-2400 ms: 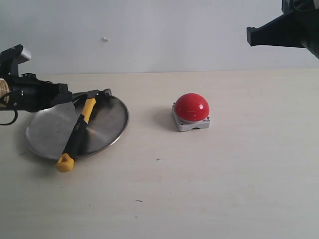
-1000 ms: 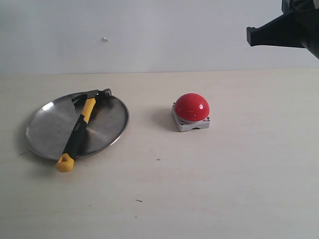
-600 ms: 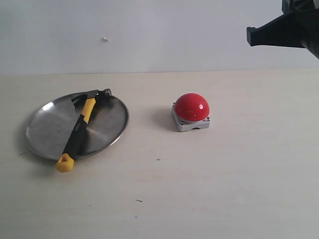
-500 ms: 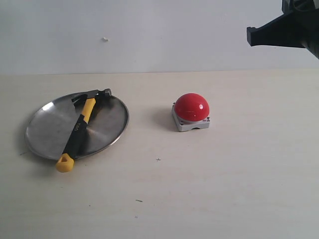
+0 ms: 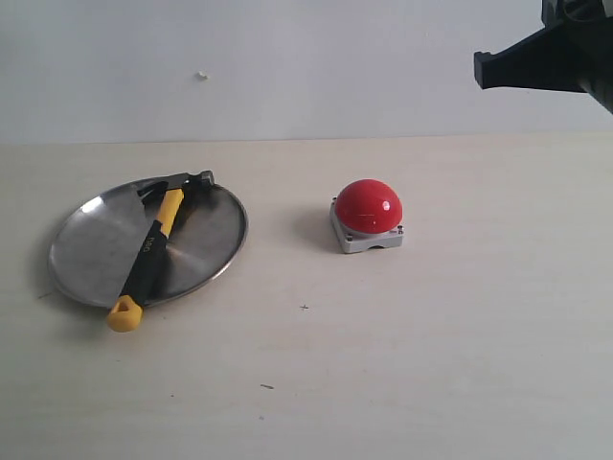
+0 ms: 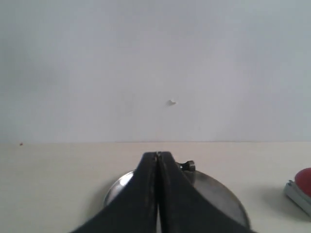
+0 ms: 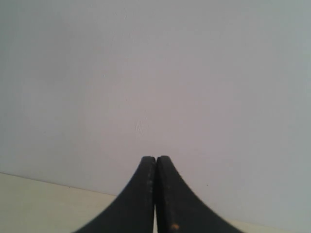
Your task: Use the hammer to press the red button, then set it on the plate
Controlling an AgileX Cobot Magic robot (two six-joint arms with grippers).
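The hammer (image 5: 153, 251) lies across the silver plate (image 5: 96, 244), its dark head at the plate's far rim and its yellow butt hanging over the near rim. The red button (image 5: 368, 206) stands on its grey base to the right of the plate. My left gripper (image 6: 157, 156) is shut and empty, out of the exterior view; behind its fingers show the plate (image 6: 221, 194), the hammer's head (image 6: 186, 165) and an edge of the red button (image 6: 304, 180). My right gripper (image 7: 155, 159) is shut and empty, raised at the top right (image 5: 486, 67), facing the wall.
The objects stand on a pale table (image 5: 402, 345) that runs to a white wall (image 5: 287, 57) at the back. A few small dark specks (image 5: 266, 386) lie on the table's near part.
The left arm, which stood over the plate's left side 2.4 s ago, has drawn back out of the exterior view. Nothing but the left arm has moved in the last second.
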